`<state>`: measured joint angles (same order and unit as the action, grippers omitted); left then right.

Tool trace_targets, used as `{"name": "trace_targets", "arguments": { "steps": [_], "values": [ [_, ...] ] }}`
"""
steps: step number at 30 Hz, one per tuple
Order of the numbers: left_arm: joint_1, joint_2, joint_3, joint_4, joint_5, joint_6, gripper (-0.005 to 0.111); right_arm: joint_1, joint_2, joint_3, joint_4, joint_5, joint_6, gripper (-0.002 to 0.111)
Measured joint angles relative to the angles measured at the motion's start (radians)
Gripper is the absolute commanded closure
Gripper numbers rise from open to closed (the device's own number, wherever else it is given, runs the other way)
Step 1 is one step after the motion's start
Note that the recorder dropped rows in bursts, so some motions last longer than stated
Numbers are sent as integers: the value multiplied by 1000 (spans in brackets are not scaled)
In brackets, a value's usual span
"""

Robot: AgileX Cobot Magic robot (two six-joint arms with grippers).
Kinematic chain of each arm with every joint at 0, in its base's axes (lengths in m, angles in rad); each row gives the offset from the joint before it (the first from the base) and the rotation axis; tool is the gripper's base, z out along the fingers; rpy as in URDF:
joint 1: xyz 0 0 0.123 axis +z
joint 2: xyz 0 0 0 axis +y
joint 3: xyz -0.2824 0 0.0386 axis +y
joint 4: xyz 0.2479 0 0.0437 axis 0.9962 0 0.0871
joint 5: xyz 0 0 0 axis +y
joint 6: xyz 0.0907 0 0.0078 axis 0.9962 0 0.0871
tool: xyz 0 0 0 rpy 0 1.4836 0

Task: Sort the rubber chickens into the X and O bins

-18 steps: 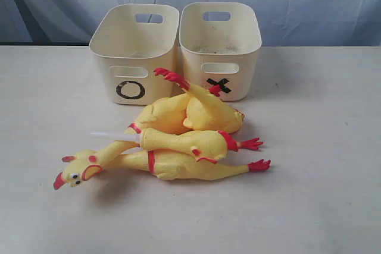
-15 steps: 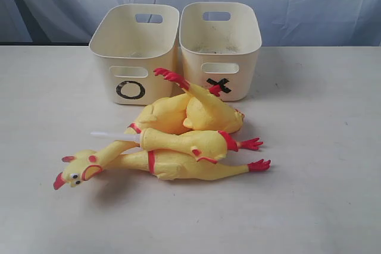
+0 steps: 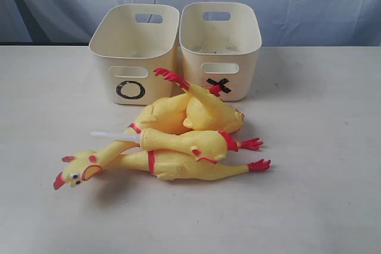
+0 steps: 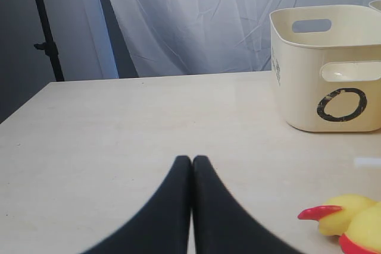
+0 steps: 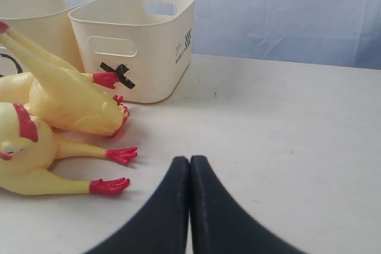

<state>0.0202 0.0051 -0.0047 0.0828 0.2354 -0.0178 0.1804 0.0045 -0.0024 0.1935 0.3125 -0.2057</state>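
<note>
Exterior view: chickens [image 3: 178, 141] lie outside O bin [image 3: 158, 87], X bin [image 3: 245, 78]; hands [image 4: 191, 160] [image 5: 190, 160] (both) out of view.

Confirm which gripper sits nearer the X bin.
Right, as far as the wrist views show. The right gripper has the X bin in plain view ahead. The left gripper sits on the O bin side, with the X bin beyond that bin.
</note>
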Motion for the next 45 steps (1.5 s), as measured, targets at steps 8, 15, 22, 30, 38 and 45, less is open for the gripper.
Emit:
{"name": "trace_targets", "arguments": {
  "steps": [8,15,22,30,38,45],
  "values": [
    [0,0,0,0,0,0,107,0,0,0,2,0,0,109],
    [0,0,0,0,0,0,107,0,0,0,4,0,0,109],
    [0,0,0,0,0,0,107,0,0,0,-1,-2,2,109],
    [0,0,0,0,0,0,107,0,0,0,-98,-144,0,109],
    [0,0,0,0,0,0,107,0,0,0,196,-288,0,109],
    [0,0,0,0,0,0,107,0,0,0,402,-323,0,109]
  ]
}}
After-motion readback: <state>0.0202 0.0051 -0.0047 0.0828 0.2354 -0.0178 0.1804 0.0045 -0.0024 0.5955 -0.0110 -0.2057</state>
